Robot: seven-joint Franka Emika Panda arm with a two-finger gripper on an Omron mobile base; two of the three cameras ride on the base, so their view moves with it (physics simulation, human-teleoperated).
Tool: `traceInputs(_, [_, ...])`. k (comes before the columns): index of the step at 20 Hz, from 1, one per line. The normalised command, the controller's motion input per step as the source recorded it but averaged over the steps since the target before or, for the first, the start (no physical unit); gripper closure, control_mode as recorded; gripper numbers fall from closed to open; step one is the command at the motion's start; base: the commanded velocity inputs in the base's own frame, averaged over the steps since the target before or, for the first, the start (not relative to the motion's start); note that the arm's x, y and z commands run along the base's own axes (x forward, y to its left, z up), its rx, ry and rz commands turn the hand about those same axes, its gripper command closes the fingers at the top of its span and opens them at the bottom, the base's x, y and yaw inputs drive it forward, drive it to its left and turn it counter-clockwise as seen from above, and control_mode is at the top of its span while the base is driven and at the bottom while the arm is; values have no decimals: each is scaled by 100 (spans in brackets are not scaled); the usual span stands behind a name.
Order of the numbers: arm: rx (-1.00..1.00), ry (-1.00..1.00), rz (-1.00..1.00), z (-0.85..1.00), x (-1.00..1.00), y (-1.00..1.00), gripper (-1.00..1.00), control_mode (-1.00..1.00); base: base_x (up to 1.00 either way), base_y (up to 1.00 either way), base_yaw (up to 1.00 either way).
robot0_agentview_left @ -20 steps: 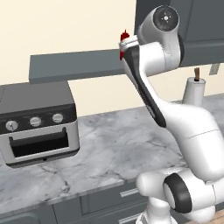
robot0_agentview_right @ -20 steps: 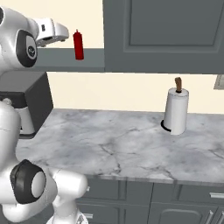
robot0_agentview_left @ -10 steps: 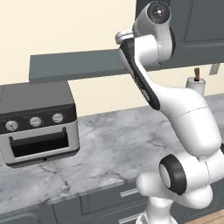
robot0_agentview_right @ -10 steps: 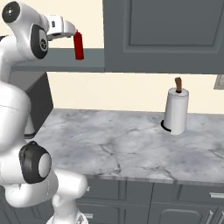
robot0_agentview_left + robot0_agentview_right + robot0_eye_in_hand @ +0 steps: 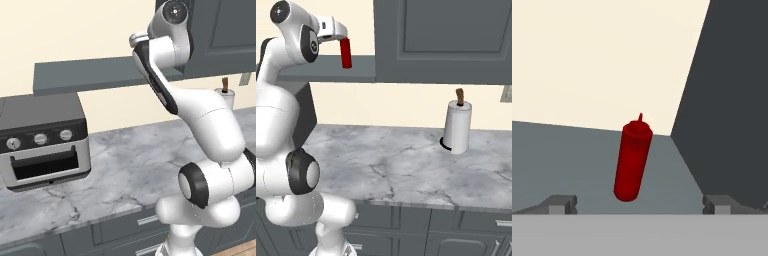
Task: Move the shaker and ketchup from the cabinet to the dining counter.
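One bottle in reach, none moved yet.

Spread wide and empty, the gripper [image 5: 639, 204] lines up just short of the ketchup [image 5: 632, 160], which stands upright on the cabinet [image 5: 441, 42] shelf near the door's left edge. Reaching for it looks like the step in hand; next it should ease forward and close around the body. Below lie a marble worktop [image 5: 406, 170], toaster oven [image 5: 42, 140] left, paper-towel roll [image 5: 457, 126] right.
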Motion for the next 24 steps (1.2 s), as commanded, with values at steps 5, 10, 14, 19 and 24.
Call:
traceInputs(5, [0,0,-1,-21,43,0,-100,-100,0,0,0])
traceInputs(10, [2,0,-1,-13,41,0,-100,-100,0,0,0])
traceInputs(14, [4,0,-1,-7,50,0,-100,-100,0,0,0])
traceInputs(19, [4,0,-1,-1,44,0,-100,-100,0,0,0])
traceInputs(24, [3,1,-1,0,33,0,-100,-100,0,0,0])
